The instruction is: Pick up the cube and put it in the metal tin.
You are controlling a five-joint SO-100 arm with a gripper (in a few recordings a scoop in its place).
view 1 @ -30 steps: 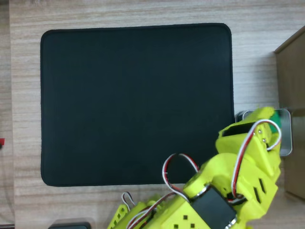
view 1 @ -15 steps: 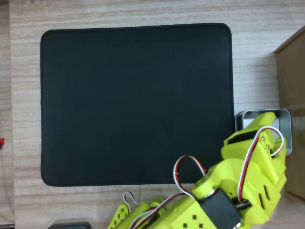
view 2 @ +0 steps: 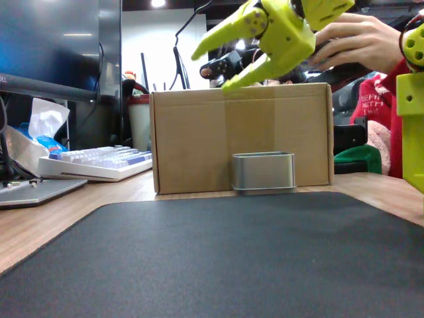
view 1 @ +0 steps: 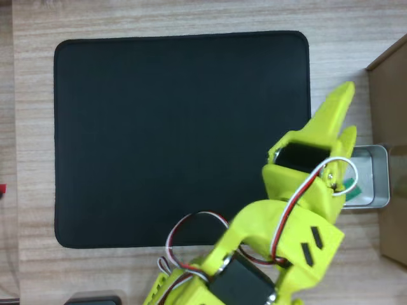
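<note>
One arm, one tin, one cube. Nearest in the fixed view is the black mat (view 2: 232, 265), bare. At its far edge sits the metal tin (view 2: 263, 172), tight against the brown cardboard box (view 2: 192, 139).

Your gripper (view 2: 212, 68) hangs high over the box top, above and a bit left of the tin. Its jaws are partly open with nothing between them.

In the overhead view, the gripper (view 1: 349, 112) points up and to the right, past the mat's right edge. The cube (view 1: 353, 189) shows as a small green patch inside the tin (view 1: 380, 150), low in the left part and half hidden by the yellow wrist and its wire. So the cube lies back toward the wrist and below the fingertips, not ahead of them.

The tin's long side runs roughly left to right in that view. Nothing else shows in the visible part of the tin.

Judging by this, the drop looks done. You only need to pull away without clipping the tin's rim or the box.

Furthest back on the left is a keyboard (view 2: 99, 162).
</note>
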